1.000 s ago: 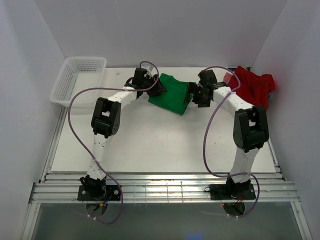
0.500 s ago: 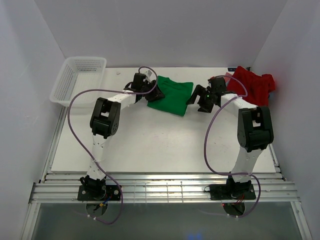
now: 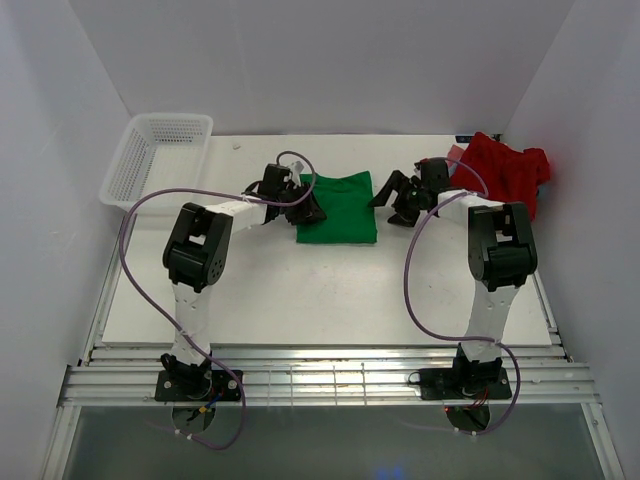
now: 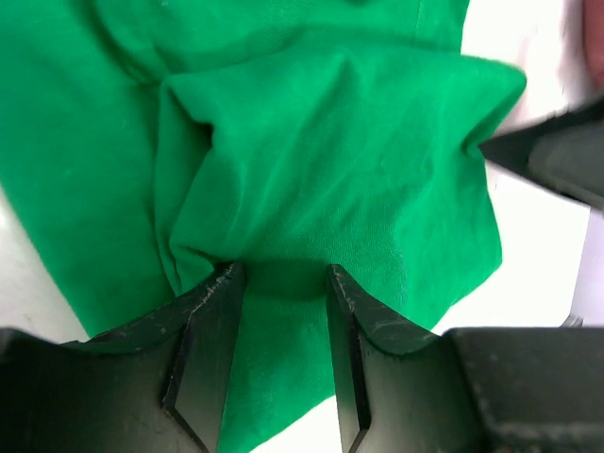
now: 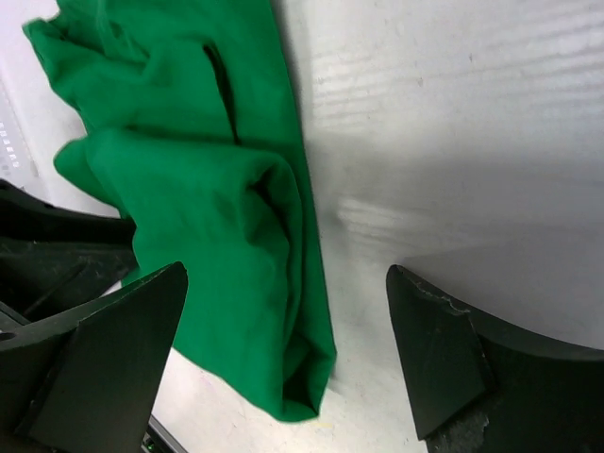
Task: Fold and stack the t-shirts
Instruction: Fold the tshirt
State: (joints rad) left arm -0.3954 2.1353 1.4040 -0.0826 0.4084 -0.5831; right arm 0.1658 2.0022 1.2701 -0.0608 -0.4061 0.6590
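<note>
white table (image 3: 320, 290) | green t-shirt (image 3: 338, 207) far centre | red t-shirt (image 3: 505, 170) far-right corner | mesh basket (image 3: 150, 160) far-left edge

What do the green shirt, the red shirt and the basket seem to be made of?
The green shirt looks like soft matte knit cloth, perhaps cotton: it creases and bunches. The red shirt seems similar cloth, lying crumpled. The basket looks like white plastic: stiff mesh walls.

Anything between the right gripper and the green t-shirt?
Nothing visible. The right gripper is open at the green t-shirt's right edge, with only table surface beside it. The left gripper is still closing at the opposite edge.
</note>
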